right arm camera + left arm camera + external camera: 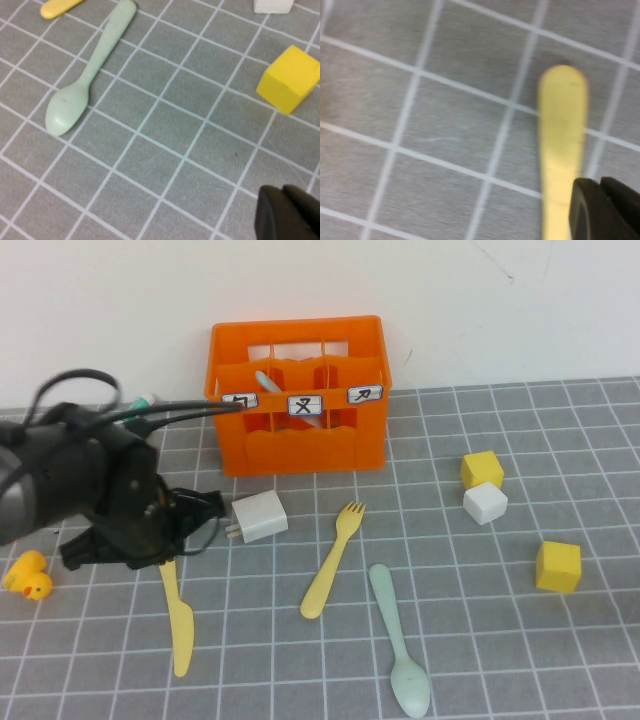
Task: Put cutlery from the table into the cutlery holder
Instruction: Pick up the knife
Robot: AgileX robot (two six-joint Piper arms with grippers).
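Observation:
The orange cutlery holder (298,440) stands at the back of the table, with a grey utensil (268,382) in a rear compartment. The yellow knife (180,625) lies at the front left, the yellow fork (333,558) in the middle and the mint-green spoon (400,650) at the front. My left arm (120,505) hangs over the knife's far end. My left gripper (600,183) is shut and empty, well above the knife's rounded end (562,125). My right gripper (283,190) is shut and empty above bare mat, out of the high view. The spoon (90,75) lies apart from it.
A white charger block (258,516) lies between my left arm and the fork. A yellow duck (28,575) sits at the far left. Two yellow cubes (482,469) (558,566) and a white cube (485,503) stand at the right. A white-and-green tube (140,400) shows behind my left arm.

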